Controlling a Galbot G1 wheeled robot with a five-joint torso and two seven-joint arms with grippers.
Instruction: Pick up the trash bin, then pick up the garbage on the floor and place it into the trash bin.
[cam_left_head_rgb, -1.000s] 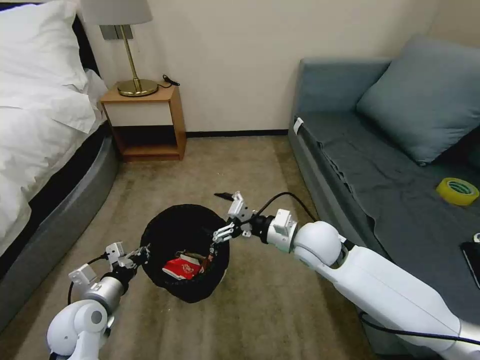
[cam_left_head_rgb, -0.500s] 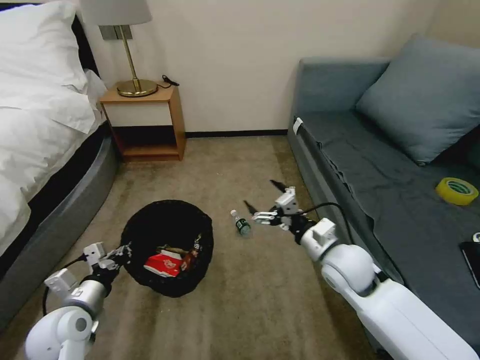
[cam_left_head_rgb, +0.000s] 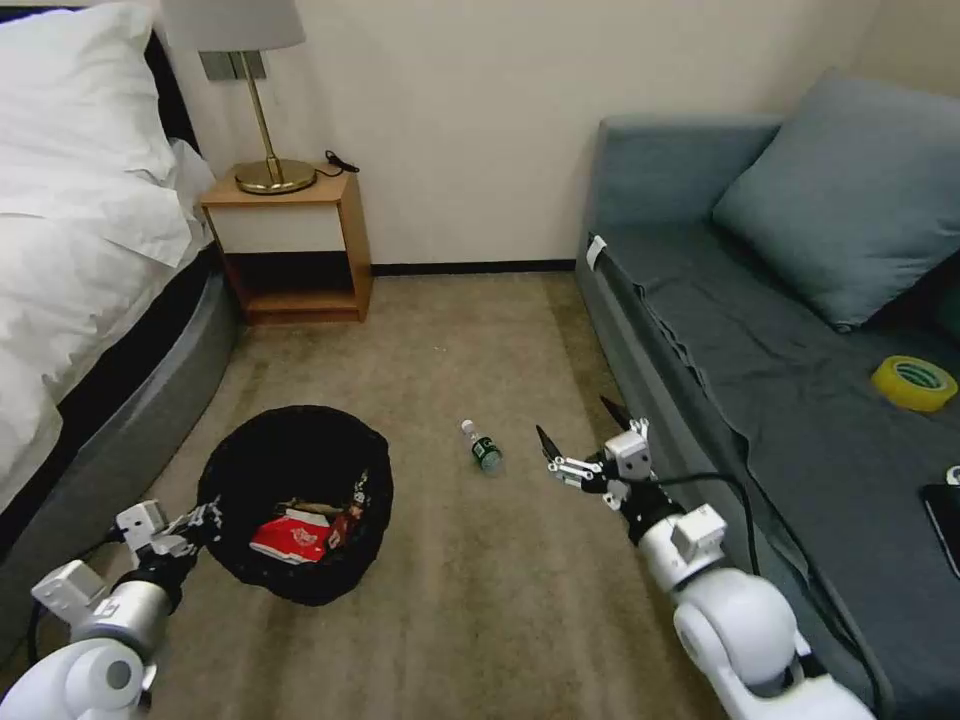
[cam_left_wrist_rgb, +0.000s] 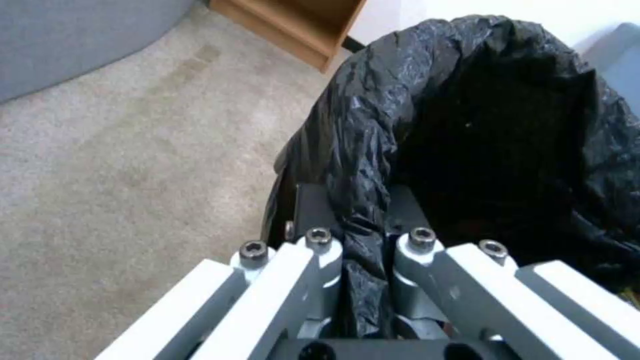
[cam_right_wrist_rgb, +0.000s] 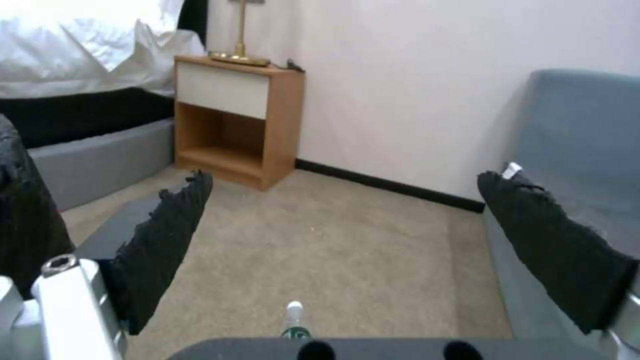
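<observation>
The left gripper (cam_left_head_rgb: 205, 520) has its fingers clamped on the trash bin (cam_left_head_rgb: 295, 500) rim, bin held over the floor near the bed. The small clear bottle (cam_left_head_rgb: 482, 447) lies mid-floor, beside the right gripper (cam_left_head_rgb: 580, 440), fingers apart. Light, stiff, probably slippery and prone to roll; grasp its midbody.

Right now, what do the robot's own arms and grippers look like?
Both arms are glossy white with rounded ball-like joints, silver wrist cuffs and black cables looping alongside. The left gripper has white-and-grey linkage fingers with hex bolts; the right gripper carries black textured fingertip pads.
</observation>
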